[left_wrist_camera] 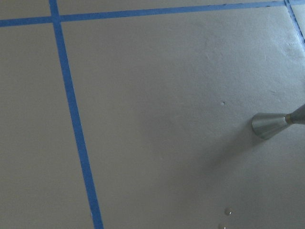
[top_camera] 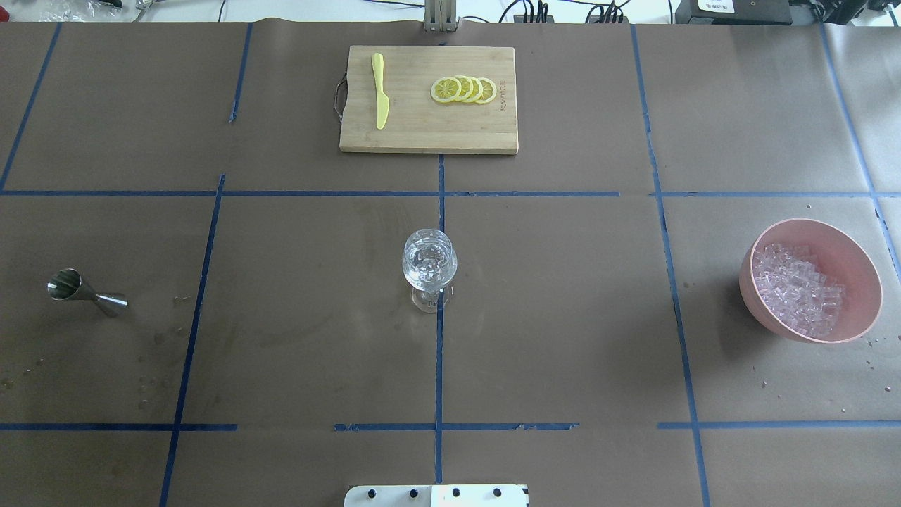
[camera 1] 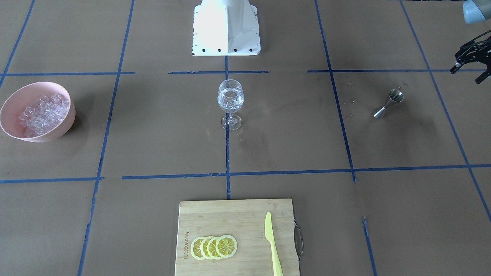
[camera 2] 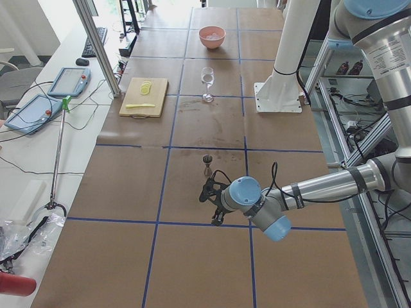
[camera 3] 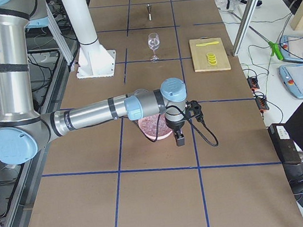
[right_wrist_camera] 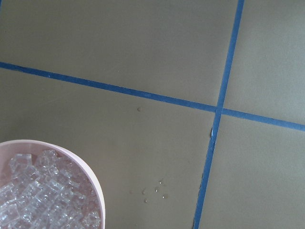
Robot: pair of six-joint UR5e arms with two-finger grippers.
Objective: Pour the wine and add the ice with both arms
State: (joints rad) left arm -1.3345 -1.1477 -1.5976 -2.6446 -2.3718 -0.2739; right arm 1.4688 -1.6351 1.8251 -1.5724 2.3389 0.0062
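We note the wine glass (camera 1: 230, 103) upright at the table's (camera 1: 291, 130) centre, on the blue tape line (camera 1: 228, 157) running out from the white pedestal (camera 1: 226, 28). The wine (camera 1: 230, 99), clear and colourless, fills about the lower half of its bowl. We cannot tell whether any cubes lie in it.

The ice (camera 1: 42, 113) is heaped in the pink bowl (camera 1: 61, 130) at the robot's right end of the table, well apart from the glass. The right wrist view shows a few droplets (right_wrist_camera: 155, 191) on the paper just beside the bowl.

The steel jigger (camera 1: 387, 103) stands upright at the robot's left end, with small wet specks (camera 1: 351, 86) on the paper between it and the glass.

The left arm (camera 2: 308, 189) reaches low over the table, and the left gripper (camera 1: 467, 74) hangs near the jigger without touching it. Its fingers are spread and hold nothing.

The right arm (camera 3: 96, 113) stretches out over the bowl, and the right gripper (camera 3: 179, 139) points down by the bowl's outer rim. It shows only in the right side view, with its jaws open.

On the operators' side lies the wooden cutting board (camera 1: 230, 218). It carries four overlapping lemon slices (camera 1: 214, 247) and a yellow-green knife (camera 1: 272, 243).
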